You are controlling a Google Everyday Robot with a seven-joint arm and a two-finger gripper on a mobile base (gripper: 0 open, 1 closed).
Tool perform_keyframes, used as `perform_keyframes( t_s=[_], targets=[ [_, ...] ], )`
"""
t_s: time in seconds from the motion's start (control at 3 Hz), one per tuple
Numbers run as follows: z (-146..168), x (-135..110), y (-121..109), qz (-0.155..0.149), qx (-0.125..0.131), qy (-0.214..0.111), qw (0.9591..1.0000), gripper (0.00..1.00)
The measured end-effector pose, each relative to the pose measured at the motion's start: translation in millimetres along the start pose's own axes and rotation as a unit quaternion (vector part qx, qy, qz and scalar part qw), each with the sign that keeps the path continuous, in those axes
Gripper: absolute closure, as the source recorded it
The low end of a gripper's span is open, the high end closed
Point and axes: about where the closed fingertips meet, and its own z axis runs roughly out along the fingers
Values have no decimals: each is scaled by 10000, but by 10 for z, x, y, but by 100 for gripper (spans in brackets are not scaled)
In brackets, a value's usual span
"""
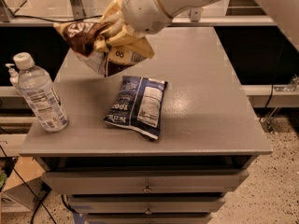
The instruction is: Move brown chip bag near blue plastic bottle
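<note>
Over the table's (210, 101) 11 o'clock corner, my gripper (120, 26) pinches the brown bag (86, 34) aloft, carry step; next move likely swings toward 8 o'clock, lowering beside the bottle (39, 97), avoiding the blue bag (138, 106).
</note>
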Motion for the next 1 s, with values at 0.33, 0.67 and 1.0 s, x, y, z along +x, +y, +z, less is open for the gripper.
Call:
perform_keyframes(
  t_s=[0.33,0.67,1.0],
  targets=[
    [406,44,6,36,-132,-249,9996,60],
    [750,105,50,148,-235,-468,9985,36],
    [921,128,141,323,-338,-634,9969,13]
  ],
)
